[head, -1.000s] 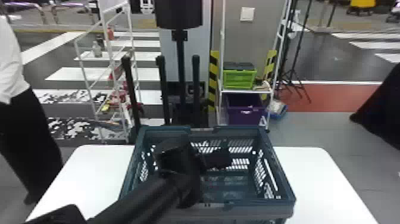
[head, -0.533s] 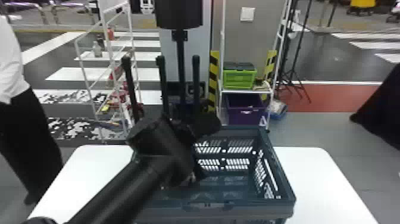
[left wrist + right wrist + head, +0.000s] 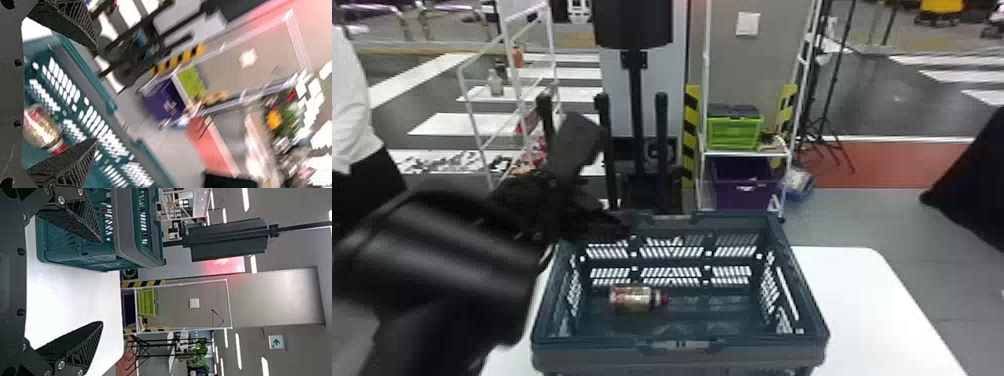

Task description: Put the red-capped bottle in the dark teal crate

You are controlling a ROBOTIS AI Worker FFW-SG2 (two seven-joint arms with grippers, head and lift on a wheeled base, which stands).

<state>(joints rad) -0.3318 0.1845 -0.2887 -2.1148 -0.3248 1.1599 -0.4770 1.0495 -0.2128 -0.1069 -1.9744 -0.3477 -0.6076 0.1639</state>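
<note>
From where I stand, the white desk (image 3: 867, 295) is the biggest thing here, its top reaching out past both sides of the crate (image 3: 582, 350). The crate sits upright on it, open side up, one long wall nearest me. Next comes the robot's left arm (image 3: 437, 260), black and bulky, slanting in from the near left. Its left tool (image 3: 606, 182) is up by the crate's far left corner; in its own wrist view the left tool (image 3: 96, 94) has its fingers spread wide, nothing between the tips. The right tool (image 3: 101, 282) is parted wide too, empty, facing the desk and the crate's side. Smaller still is the bottle (image 3: 632, 298), down on the crate's floor, left of the middle. It's flat on its side, its long axis running left to right, roughly along the long walls. Smallest is the red cap (image 3: 663, 298), pointing right, with the bottle's base to the left.
</note>
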